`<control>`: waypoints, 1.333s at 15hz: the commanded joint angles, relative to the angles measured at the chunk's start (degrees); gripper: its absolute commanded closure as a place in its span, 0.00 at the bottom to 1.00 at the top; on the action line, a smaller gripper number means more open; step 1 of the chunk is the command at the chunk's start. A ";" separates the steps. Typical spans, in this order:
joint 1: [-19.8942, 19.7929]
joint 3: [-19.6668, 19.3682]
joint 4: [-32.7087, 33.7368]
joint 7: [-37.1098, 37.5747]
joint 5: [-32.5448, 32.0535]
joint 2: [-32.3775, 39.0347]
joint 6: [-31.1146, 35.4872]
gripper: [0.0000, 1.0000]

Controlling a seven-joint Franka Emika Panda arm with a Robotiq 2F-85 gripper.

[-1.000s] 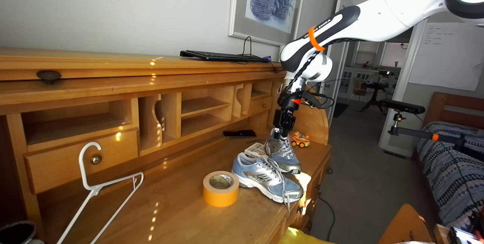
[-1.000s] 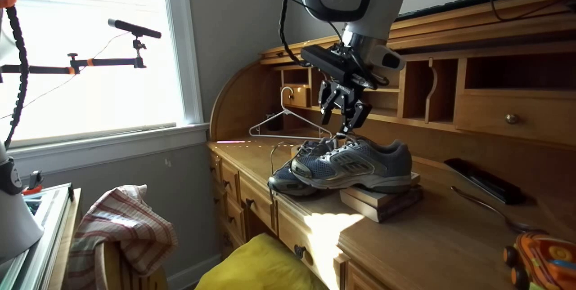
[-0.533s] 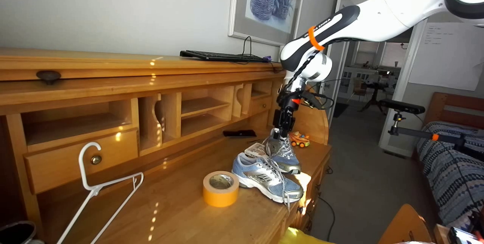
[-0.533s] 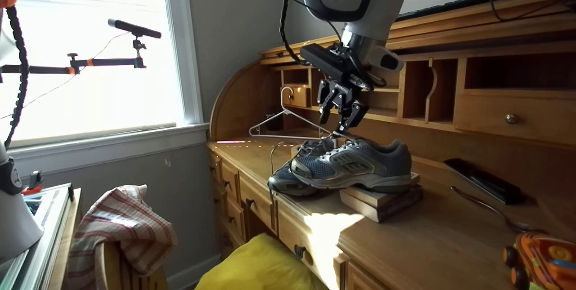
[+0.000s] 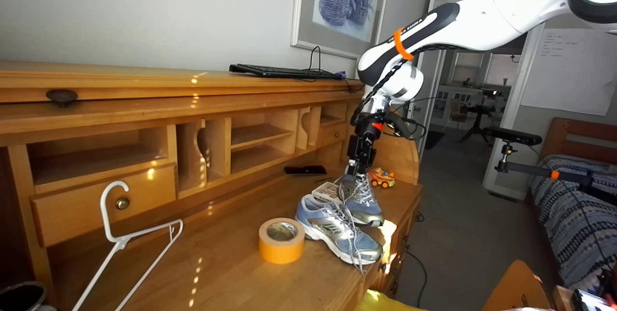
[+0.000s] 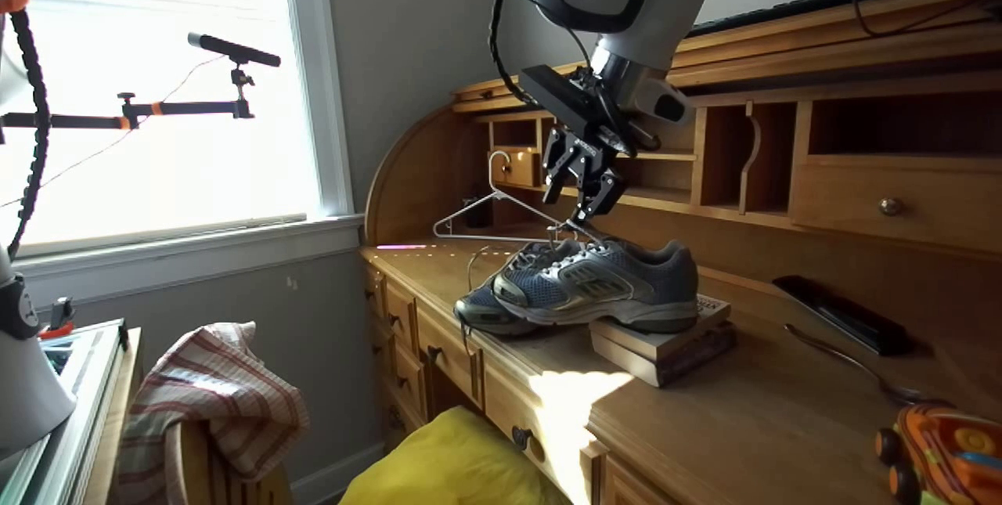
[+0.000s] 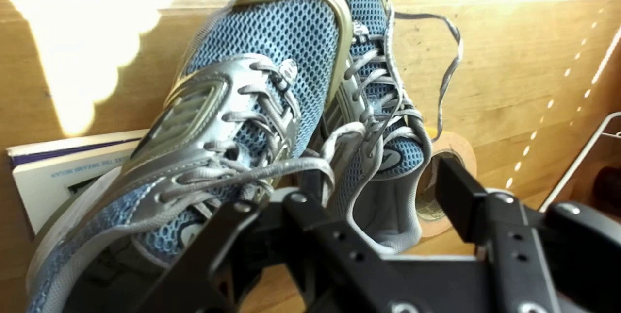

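Note:
My gripper (image 7: 383,187) is open, its fingers wide apart, just above a pair of blue and silver running shoes. It also shows in both exterior views (image 5: 357,168) (image 6: 564,207). A grey shoelace (image 7: 286,167) from the left shoe (image 7: 310,46) in the wrist view loops over one finger (image 7: 310,177). That shoe (image 6: 603,286) has its heel on two stacked books (image 6: 626,340), and its toe overlaps the second shoe (image 6: 489,309). The second shoe (image 7: 405,153) stands on the desk between my fingers' lines of sight. The other finger (image 7: 461,201) touches nothing visible.
An orange tape roll (image 5: 282,251) sits beside the second shoe. A white hanger (image 5: 123,242) leans on the desk. A black handset-like object (image 6: 845,313), a metal utensil (image 6: 849,360) and an orange toy car (image 6: 951,450) lie nearby. The desk's cubbies (image 5: 260,137) rise behind.
The gripper has moved and tilted a little toward the hanger side, with the lace still on its finger. Both shoes have slid slightly the same way, uncovering more of the top book.

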 commanded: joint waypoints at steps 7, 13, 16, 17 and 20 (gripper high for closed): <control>-1.71 0.48 2.69 0.42 4.24 1.47 -3.23 0.41; -2.49 0.51 3.87 0.17 6.11 1.24 -4.02 0.41; -2.89 0.46 4.49 0.12 7.04 1.31 -4.44 0.43; -3.01 0.45 4.66 0.07 7.44 1.36 -4.53 0.43; -3.22 0.36 4.75 -0.16 8.69 1.09 -4.73 0.41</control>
